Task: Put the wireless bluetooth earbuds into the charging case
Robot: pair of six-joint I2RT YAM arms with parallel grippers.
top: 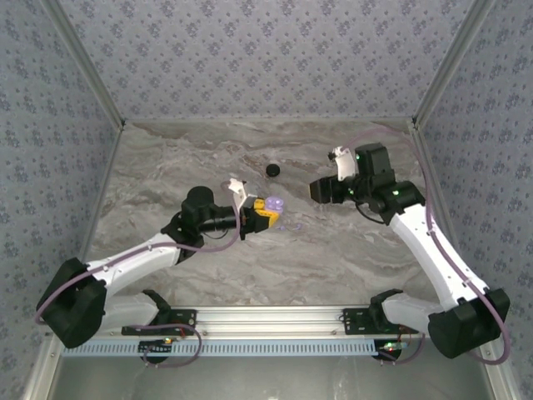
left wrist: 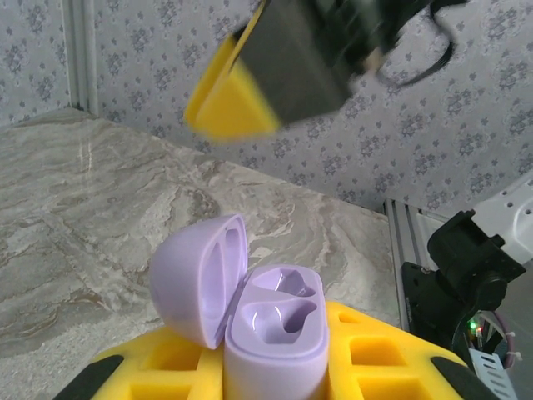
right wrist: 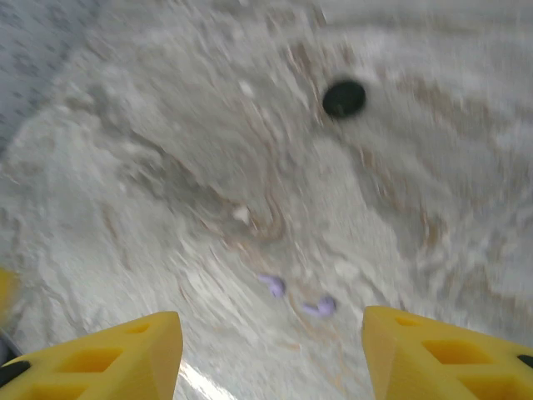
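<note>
grey marbled tabletop: left gripper clamps the open pale lilac plastic charging case, its wells empty. two tiny lilac earbuds lie beside the case, under the right gripper's spread fingers. centre over one bud, then pinch gently.

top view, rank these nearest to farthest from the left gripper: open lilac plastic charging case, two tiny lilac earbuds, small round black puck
1. open lilac plastic charging case: clamped in the left gripper itself.
2. two tiny lilac earbuds: lying loose just to the gripper's right, near side.
3. small round black puck: farther back, toward the rear wall.
</note>
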